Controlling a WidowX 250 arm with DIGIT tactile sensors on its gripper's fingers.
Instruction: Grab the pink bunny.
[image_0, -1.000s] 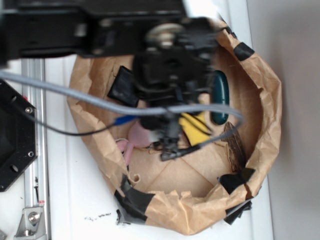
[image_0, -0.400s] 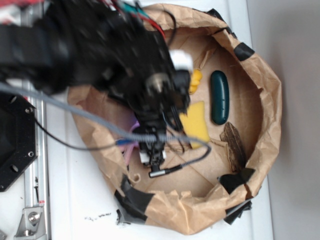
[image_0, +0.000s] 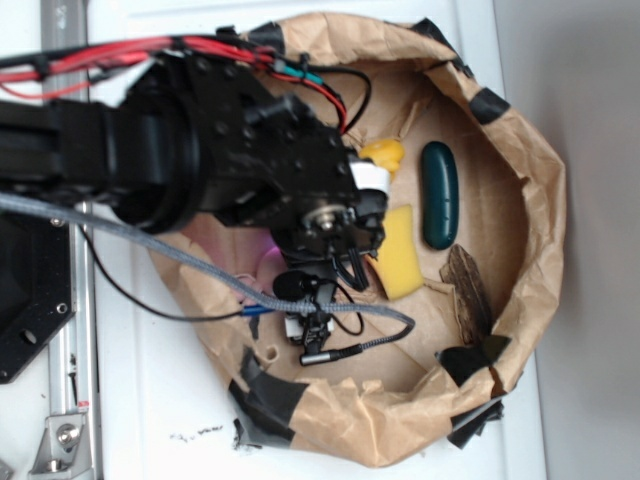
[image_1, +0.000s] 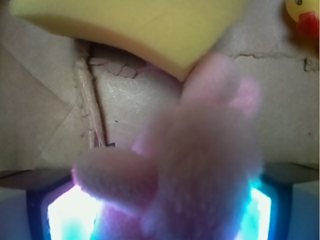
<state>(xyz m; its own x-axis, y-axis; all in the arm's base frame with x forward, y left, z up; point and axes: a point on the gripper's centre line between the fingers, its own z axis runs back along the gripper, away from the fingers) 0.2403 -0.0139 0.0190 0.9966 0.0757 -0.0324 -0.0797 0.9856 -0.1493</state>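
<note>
The pink bunny (image_1: 200, 165) fills the lower half of the wrist view, blurred and very close, lying on the brown paper floor. It sits between the two glowing finger pads (image_1: 70, 215) of my gripper (image_1: 159, 220), which stands open around it, one pad on each side. From the exterior view the black arm and wrist (image_0: 320, 215) cover the spot. Only a small pink patch of the bunny (image_0: 268, 262) shows at the wrist's left edge.
Everything lies inside a rolled-down brown paper bag (image_0: 545, 210) patched with black tape. A yellow sponge (image_0: 398, 250) lies just right of the wrist, a small yellow duck (image_0: 383, 155) and a dark green oblong (image_0: 439, 193) beyond it. A grey cable (image_0: 200, 270) loops across.
The arm has swung and come down over the bunny. The pink toy that showed at the left is now almost wholly covered, while the duck and sponge are uncovered.
</note>
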